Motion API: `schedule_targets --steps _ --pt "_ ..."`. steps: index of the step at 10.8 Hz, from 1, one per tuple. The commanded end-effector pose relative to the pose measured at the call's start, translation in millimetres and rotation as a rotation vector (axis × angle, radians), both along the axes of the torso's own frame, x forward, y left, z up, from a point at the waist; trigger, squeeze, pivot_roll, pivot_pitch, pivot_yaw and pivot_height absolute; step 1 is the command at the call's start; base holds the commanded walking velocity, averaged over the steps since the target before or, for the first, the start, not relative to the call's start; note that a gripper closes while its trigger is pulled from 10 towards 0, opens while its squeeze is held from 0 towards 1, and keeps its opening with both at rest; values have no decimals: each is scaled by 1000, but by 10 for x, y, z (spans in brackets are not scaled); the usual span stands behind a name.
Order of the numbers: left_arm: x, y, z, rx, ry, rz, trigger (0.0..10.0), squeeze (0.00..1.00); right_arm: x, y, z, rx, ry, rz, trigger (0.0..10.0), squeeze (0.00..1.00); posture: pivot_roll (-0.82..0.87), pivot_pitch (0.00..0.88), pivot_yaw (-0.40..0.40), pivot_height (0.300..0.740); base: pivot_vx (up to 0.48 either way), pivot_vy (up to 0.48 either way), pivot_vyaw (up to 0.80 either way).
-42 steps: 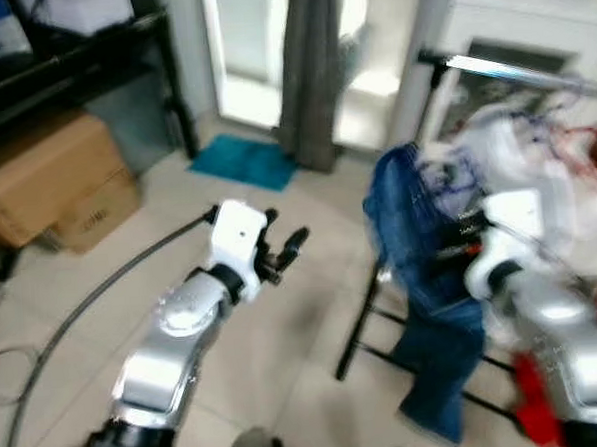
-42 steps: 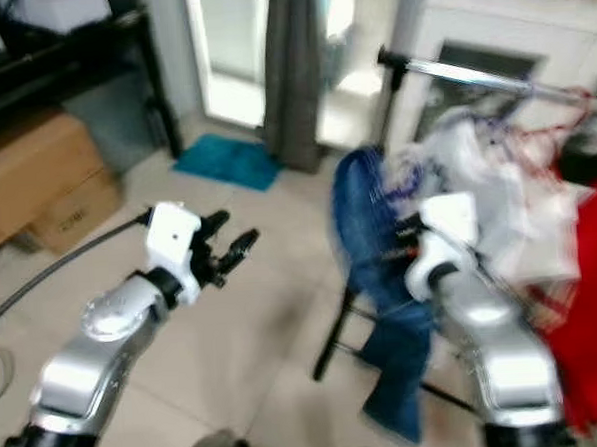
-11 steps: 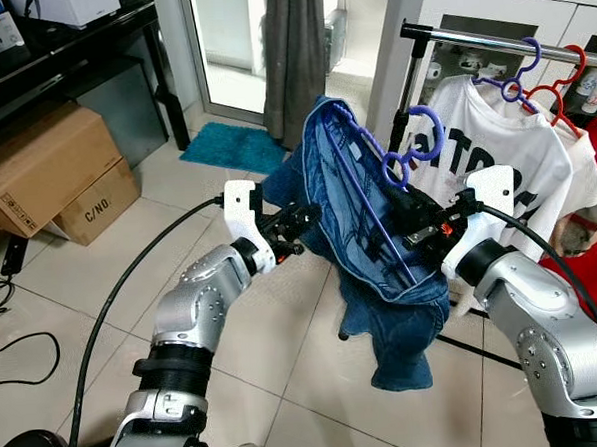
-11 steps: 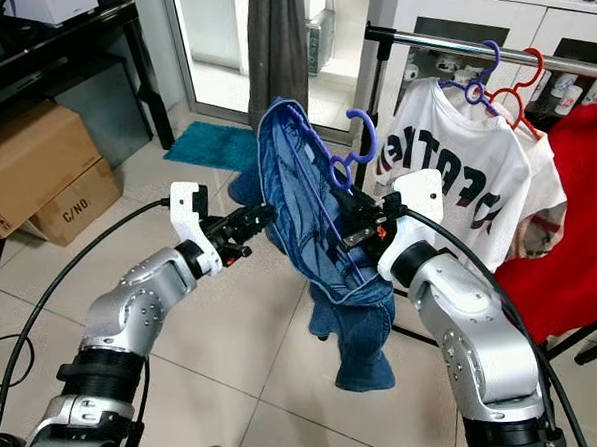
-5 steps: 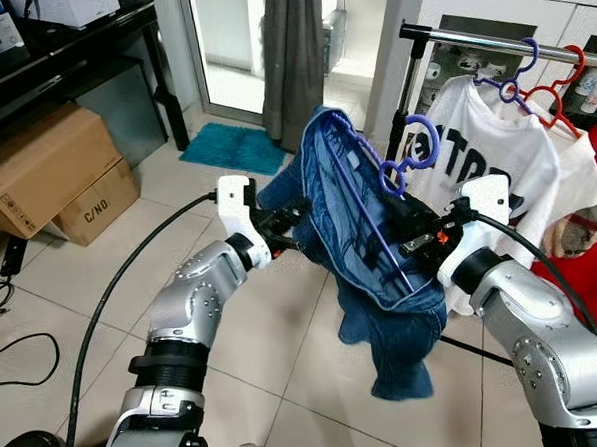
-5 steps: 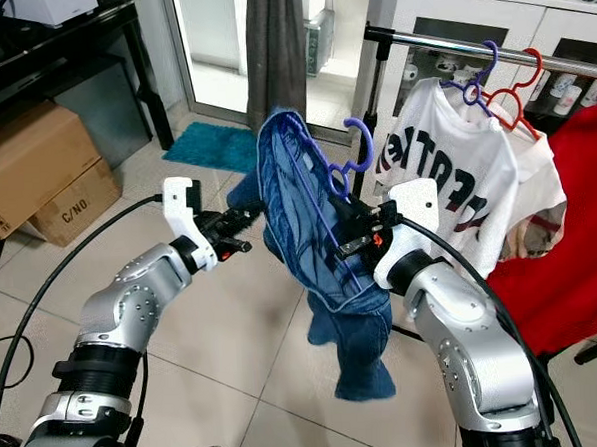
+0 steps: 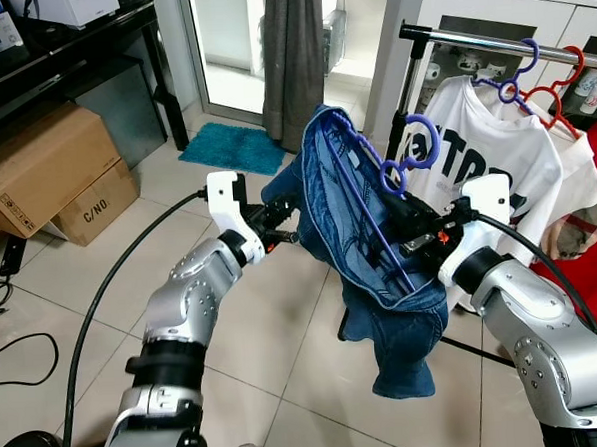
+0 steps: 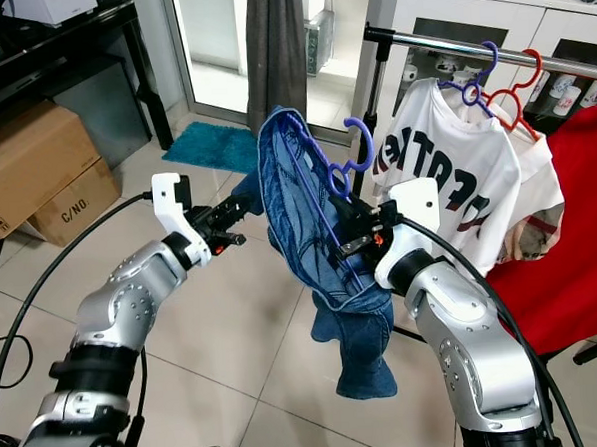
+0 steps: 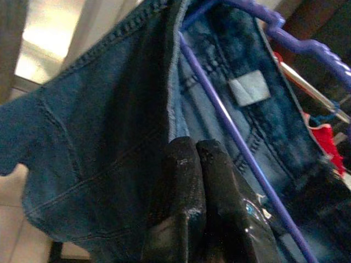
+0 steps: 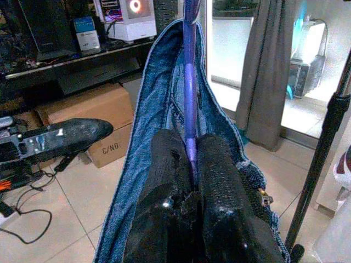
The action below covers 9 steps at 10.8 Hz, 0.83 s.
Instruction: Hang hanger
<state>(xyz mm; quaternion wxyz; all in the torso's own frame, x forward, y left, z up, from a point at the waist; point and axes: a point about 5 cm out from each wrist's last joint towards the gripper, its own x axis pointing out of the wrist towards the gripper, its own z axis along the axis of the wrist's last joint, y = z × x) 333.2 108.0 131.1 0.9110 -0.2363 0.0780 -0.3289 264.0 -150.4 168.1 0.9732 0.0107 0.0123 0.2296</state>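
1. The right tool (image 10: 189, 150) is clamped on the purple hanger (image 7: 362, 195), its two black fingers (image 10: 216, 164) pressed against the hanger's bar from either side.
2. The hanger carries a pair of blue jeans (image 7: 364, 240) draped over it; it is held up in the air, left of the clothes rail (image 7: 499, 43) and not hooked on it. Its purple hook (image 7: 415, 147) curls up just below the rail's left end.
3. The left tool (image 9: 189, 159) has its fingers pressed together, tips against the denim at the jeans' left edge; whether any cloth is pinched between them cannot be told.
4. On the rail hang a white printed T-shirt (image 7: 495, 158) on another purple hanger (image 7: 516, 72) and, to its right, a red hanger (image 7: 561, 80); a red garment (image 8: 579, 219) hangs at the far right.
5. The rail's black upright post (image 7: 398, 113) stands directly behind the held jeans.
6. On the tiled floor (image 7: 110, 263) to the left sit cardboard boxes (image 7: 51, 176), with a dark shelf unit (image 7: 69, 55) above them, a teal mat (image 7: 234, 147) by the glass door, and a grey curtain (image 7: 294, 43) beside it.
7. The left wrist view gives the jeans' inside label (image 9: 249, 90) close up; the right wrist view looks along the hanger bar to the left tool's fingers and the boxes beyond.
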Motion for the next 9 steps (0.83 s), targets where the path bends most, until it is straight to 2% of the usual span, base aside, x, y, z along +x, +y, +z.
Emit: schedule_targets --steps 1,3,4,5,6,7,8,9 --pt "-25 -13 26 -16 -12 -30 0 0 -4 22 139 4 -64 19 0 0 16 0 -25 740 0 0 0" --pt "-202 -127 126 -88 -96 -237 0 0 1 21 139 1 -63 18 0 0 14 0 -25 740 0 0 0" --pt "-270 -140 124 -74 -106 -299 0 0 4 25 140 0 -64 19 0 0 13 0 -20 740 0 0 0" --pt "-259 -100 117 -45 -109 -261 0 0 3 25 141 -1 -65 18 0 0 13 0 -18 740 0 0 0" --pt "-256 -37 96 -13 -96 -230 10000 0 1 23 142 -2 -66 16 0 0 12 0 -14 740 0 0 0" --pt "-379 42 109 -41 -151 -294 10000 1000 0 16 143 -2 -66 12 0 0 12 0 -16 740 0 0 0" --pt "-482 97 102 -94 -167 -357 10000 1000 1 12 143 -3 -66 12 0 0 11 0 -19 740 0 0 0" --pt "-535 229 -17 -103 -132 -353 10000 1000 11 2 152 -7 -67 17 0 0 10 0 -23 740 0 0 0"
